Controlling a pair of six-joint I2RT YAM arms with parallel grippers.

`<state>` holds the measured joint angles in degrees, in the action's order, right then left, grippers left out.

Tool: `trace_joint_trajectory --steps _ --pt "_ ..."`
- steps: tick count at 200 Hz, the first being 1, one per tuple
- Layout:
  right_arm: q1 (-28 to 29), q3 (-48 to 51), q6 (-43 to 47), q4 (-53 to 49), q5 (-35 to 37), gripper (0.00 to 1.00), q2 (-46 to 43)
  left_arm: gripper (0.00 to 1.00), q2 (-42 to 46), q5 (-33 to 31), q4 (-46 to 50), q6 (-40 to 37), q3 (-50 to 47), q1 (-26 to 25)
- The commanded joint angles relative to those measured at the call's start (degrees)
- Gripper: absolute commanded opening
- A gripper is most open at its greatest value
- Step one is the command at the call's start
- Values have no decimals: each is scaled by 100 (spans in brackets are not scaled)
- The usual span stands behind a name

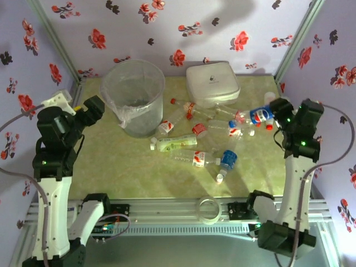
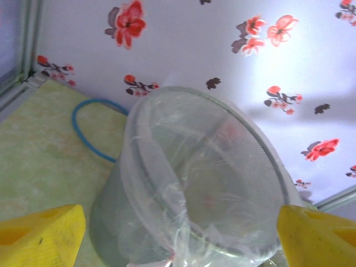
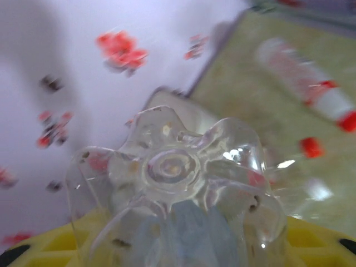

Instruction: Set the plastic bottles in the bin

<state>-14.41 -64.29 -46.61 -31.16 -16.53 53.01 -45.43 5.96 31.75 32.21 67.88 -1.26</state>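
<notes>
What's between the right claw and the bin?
Top view: loose bottles lying on the table, between the bin and the right claw, which grips a blue-label bottle.

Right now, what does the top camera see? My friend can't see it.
The right gripper clasps a blue-labelled bottle at the right of a green table where more plastic bottles lie scattered. The open left gripper faces a clear bin at the back left, with a white box to the bin's right.
</notes>
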Motion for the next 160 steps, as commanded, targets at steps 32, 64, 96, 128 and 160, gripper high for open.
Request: trace_joint_trajectory --steps 32,64,96,128,160 --pt "2326 -1470 114 1249 350 53 864 89 -332 226 -655 301 -604 -140" --pt "3694 -2354 504 1966 549 52 1893 89 -469 220 -1011 539 -890 -274" --pt "4792 -3311 1486 2360 894 53 2957 89 -531 213 -915 421 -877 -340" --pt "5158 -3984 1792 2836 943 53 3803 89 -455 213 -646 182 -723 -392" --pt "5209 -4818 2053 2373 1126 53 4613 88 -318 198 -291 -199 -467 -428"
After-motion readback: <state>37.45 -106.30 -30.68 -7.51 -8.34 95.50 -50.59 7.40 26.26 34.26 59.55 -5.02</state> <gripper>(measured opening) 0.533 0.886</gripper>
